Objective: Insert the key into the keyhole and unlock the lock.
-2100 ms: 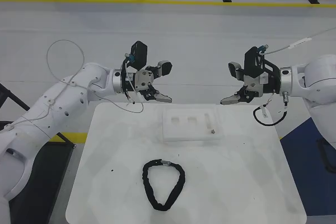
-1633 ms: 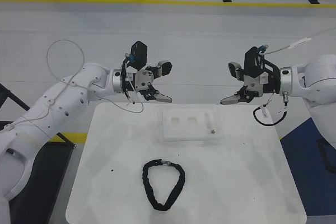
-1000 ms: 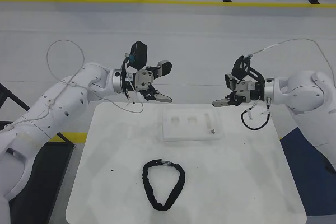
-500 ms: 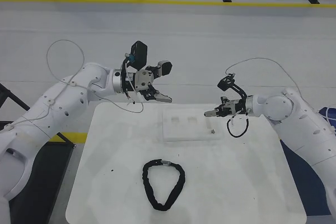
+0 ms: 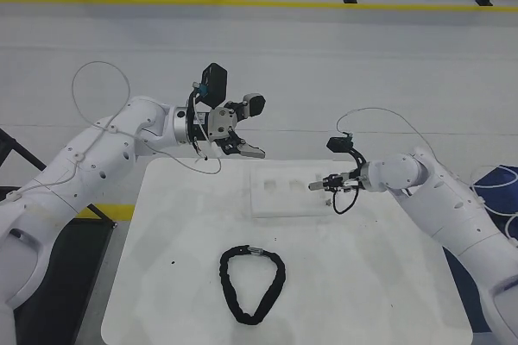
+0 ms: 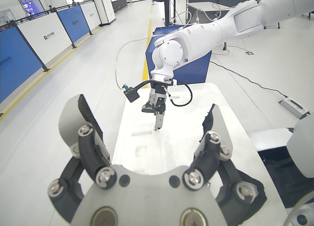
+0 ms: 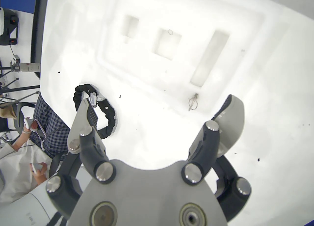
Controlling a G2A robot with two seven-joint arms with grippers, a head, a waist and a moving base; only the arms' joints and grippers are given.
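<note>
A black chain lock (image 5: 252, 283) lies looped on the white table's front half, its metal lock body (image 7: 93, 98) at the far end of the loop. The small silver key (image 7: 192, 103) with its ring rests on the near rim of the white foam tray (image 5: 281, 200), beside a long slot. My right gripper (image 5: 318, 184) hangs open just above the tray's right part, and the key lies a little ahead of its fingertips (image 7: 84, 110). Behind the table's back edge, left of its middle, my left gripper (image 5: 257, 128) is held open in the air with nothing in it.
The foam tray (image 7: 171, 11) has two square recesses and one long slot. A cable loop (image 5: 341, 203) hangs from the right wrist near the key. The white table (image 5: 371, 285) has free room to the right and in front. The left wrist view shows the right gripper (image 6: 157, 116) pointing down at the tray.
The right arm has swung in from beyond the table's back right edge and come down over the foam tray near the key. The left arm has not moved.
</note>
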